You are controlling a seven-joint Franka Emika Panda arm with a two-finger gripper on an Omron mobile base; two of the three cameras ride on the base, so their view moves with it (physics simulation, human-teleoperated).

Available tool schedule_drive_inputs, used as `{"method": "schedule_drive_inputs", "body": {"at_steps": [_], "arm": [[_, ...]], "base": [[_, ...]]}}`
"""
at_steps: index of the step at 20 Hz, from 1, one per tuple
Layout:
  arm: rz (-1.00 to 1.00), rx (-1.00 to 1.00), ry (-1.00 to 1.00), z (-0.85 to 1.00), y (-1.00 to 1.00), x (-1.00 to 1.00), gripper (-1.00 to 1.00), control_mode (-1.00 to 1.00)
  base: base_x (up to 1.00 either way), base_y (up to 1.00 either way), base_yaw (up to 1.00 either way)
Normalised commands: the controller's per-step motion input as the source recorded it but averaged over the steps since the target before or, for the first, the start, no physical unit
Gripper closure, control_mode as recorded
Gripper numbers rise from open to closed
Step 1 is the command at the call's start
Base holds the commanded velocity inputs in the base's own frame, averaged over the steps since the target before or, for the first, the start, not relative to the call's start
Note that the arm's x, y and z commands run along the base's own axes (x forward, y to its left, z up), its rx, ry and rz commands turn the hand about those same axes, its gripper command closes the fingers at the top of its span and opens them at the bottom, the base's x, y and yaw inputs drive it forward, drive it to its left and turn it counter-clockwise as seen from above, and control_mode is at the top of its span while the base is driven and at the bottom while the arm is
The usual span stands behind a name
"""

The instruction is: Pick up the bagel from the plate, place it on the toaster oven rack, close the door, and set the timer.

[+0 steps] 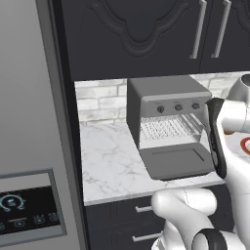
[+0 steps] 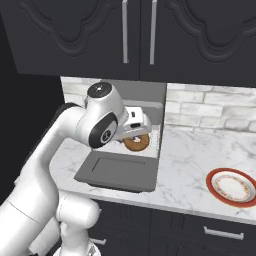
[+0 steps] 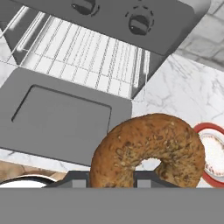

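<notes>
Over the marble counter point(image 2: 190, 170) my gripper point(image 2: 134, 131) clamps the bagel point(image 2: 136, 142); open door point(image 2: 117, 172) below, rack point(image 3: 87, 57) ahead.

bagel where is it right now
The bagel is held in the gripper, off the plate, just in front of the open toaster oven above the right end of its lowered door; the hand view shows it close up.

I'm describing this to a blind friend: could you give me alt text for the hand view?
A golden-brown seeded bagel ring sits held in the robot's hand at the bottom. Beyond it, the grey toaster oven's flat door lies folded open below a silvery wire rack. A red-rimmed plate peeks in on the marble counter.
</notes>
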Motion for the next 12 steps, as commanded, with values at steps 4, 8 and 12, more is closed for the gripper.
{"method": "schedule_drive_inputs", "body": {"at_steps": [4, 8, 12], "arm": [[0.00, 0.00, 0.00, 0.12, 0.61, 0.00, 1.00, -1.00], [0.00, 0.00, 0.00, 0.04, 0.61, 0.00, 1.00, -1.00], [0.00, 0.00, 0.00, 0.00, 0.58, 0.00, 1.00, -1.00]], "base": [[0.00, 0.00, 0.00], [0.00, 0.00, 0.00], [0.00, 0.00, 0.00]]}}
